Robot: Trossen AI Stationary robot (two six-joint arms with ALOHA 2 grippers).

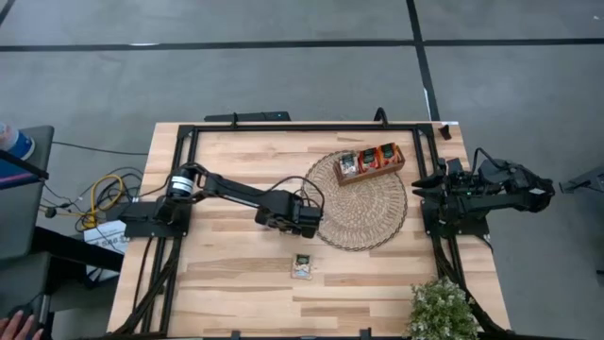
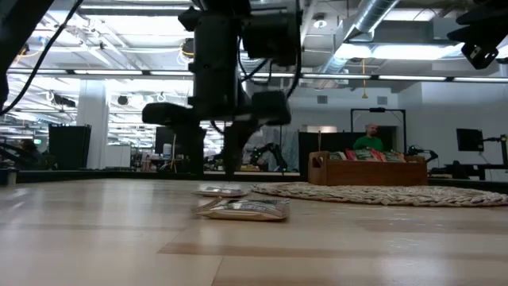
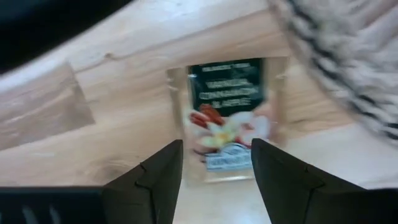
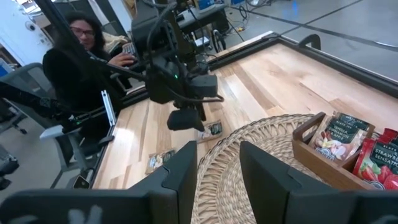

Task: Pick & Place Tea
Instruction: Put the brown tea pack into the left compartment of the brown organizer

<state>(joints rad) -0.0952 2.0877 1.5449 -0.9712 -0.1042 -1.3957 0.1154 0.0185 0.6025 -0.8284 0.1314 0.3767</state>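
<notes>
Overhead, the left gripper (image 1: 310, 215), a blocky dark metal head, hangs over pale plank wood at the edge of the round woven mat (image 1: 359, 200). A flat square sachet (image 1: 302, 266) lies on the table (image 1: 236, 274) well clear of its jaws, toward the near edge. On the mat sits an oblong wooden tray (image 1: 370, 162) holding upright red and pale sachets. The right gripper (image 1: 427, 185) waits folded at the table's right edge, beside the mat.

From table height, two flat, crinkled sachets lie on the smooth wood: one (image 2: 243, 208) nearer the camera, another (image 2: 221, 191) behind it, roughly beneath the left arm's dark fingers. The mat's coarse rim and the tray stand farther right.

In the left wrist view, the jaws stand apart, empty, their two dark wedge-shaped fingers (image 3: 155, 180) framing a glossy sachet (image 3: 229, 118) that lies flat on the wood just beyond the tips, dark green panel above a flower picture.

In the right wrist view, the right jaws stand slightly apart, holding nothing, above the mat's ribbed weave; the tray of sachets (image 4: 348, 146) sits to one side, and a person (image 4: 78, 68) sits beyond the table.
</notes>
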